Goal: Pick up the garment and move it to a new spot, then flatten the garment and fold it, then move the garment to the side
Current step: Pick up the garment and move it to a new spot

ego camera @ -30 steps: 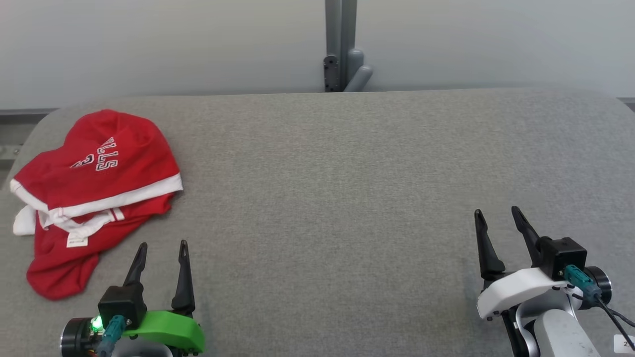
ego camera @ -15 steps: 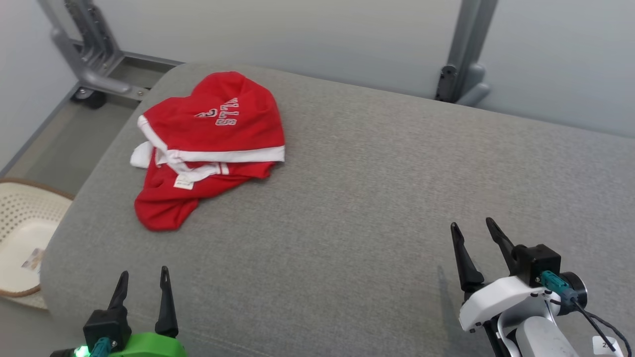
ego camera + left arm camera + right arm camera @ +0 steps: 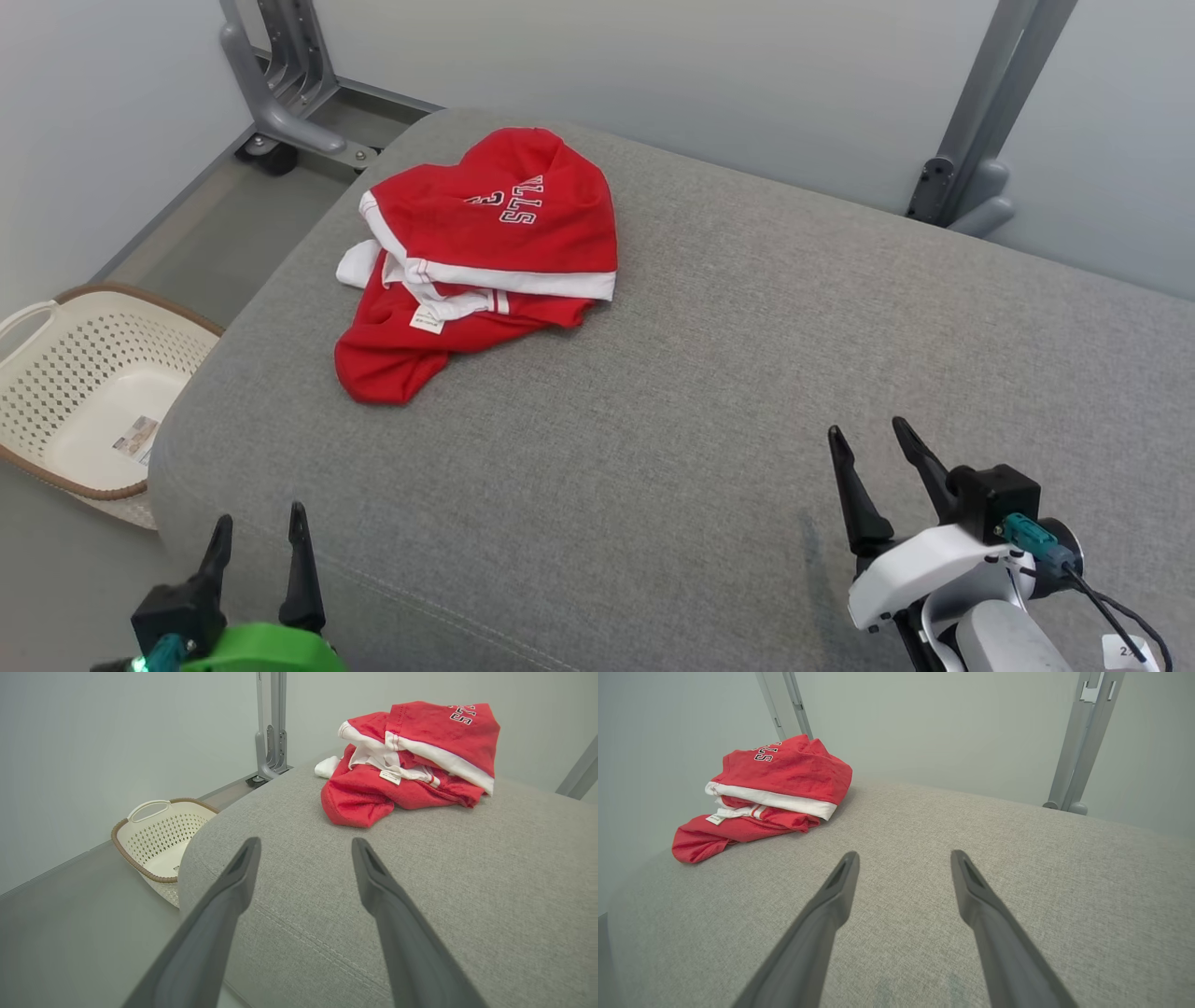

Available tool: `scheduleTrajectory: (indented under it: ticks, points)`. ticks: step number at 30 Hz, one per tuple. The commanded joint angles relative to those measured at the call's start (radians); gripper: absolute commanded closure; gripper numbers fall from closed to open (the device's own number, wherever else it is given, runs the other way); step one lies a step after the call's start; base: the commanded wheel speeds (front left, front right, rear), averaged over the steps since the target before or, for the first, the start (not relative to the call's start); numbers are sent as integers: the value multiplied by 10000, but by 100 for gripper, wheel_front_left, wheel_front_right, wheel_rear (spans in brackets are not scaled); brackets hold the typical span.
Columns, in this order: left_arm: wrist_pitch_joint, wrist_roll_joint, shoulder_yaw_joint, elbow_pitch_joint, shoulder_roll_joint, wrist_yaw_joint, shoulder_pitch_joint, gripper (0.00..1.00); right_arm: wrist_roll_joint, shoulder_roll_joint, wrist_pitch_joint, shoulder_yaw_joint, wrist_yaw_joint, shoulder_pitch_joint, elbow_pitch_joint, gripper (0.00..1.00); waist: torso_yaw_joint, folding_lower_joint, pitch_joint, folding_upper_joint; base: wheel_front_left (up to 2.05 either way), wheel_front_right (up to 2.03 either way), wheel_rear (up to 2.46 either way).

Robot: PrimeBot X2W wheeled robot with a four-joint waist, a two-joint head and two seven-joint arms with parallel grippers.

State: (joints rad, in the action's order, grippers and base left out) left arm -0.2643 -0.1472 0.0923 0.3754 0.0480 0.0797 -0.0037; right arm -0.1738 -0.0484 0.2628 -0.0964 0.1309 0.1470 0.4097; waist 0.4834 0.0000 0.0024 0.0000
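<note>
One grey padded surface (image 3: 709, 392) carries one crumpled red garment (image 3: 485, 252) at its far left corner: white bands, a small label, white lettering (partly folded under, unreadable). One perforated cream basket (image 3: 56, 373) sits on the floor at left, cut off by the frame. The left gripper (image 3: 260, 515) and right gripper (image 3: 865, 427) hover at the near edge, fingers spread, empty.
</note>
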Motion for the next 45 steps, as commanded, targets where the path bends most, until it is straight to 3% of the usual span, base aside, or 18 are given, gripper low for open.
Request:
scheduleTrajectory:
  ticks: [1,6,13,17,18,25,35,41,45]
  points:
    - [-4,-102,14,21,44,63,-366,0,-47,-58,31,2,-3,19,-15,0,-301,0,296,0,0,0,0]
    - [-4,-51,146,356,271,350,-1592,0,-190,-343,31,-73,-3,277,-61,0,-737,0,846,0,0,0,0]
    - [1,-383,-299,1555,1264,514,-4224,0,-321,-788,31,-268,-3,775,-100,0,-1496,0,1793,0,0,0,0]
    - [1,-1684,-1251,2515,1863,509,-5559,0,-374,-1003,31,-348,-3,1004,-124,0,-1991,0,2228,0,0,0,0]
    - [0,-2334,-1836,2971,2304,493,-6101,0,-388,-1115,31,-343,-3,1100,-150,0,-2215,0,2408,0,0,0,0]
    - [308,-4471,-3716,4062,3606,495,-6923,0,-567,-1390,29,-437,-3,1176,-198,0,-2947,0,2866,0,0,0,0]
    - [115,-5903,-4691,4754,4137,495,-7137,0,-629,-1489,29,-215,-3,1039,-310,0,-3186,0,3134,0,0,0,0]
    - [-19,-5552,-4634,5531,4215,277,-7529,0,-560,-1401,31,-308,-3,1224,-289,0,-3160,0,3194,0,0,0,0]
    - [-11,-5508,-4531,5837,4052,388,-7677,0,-632,-1468,31,-374,-3,1259,-285,0,-3168,0,3211,0,0,0,0]
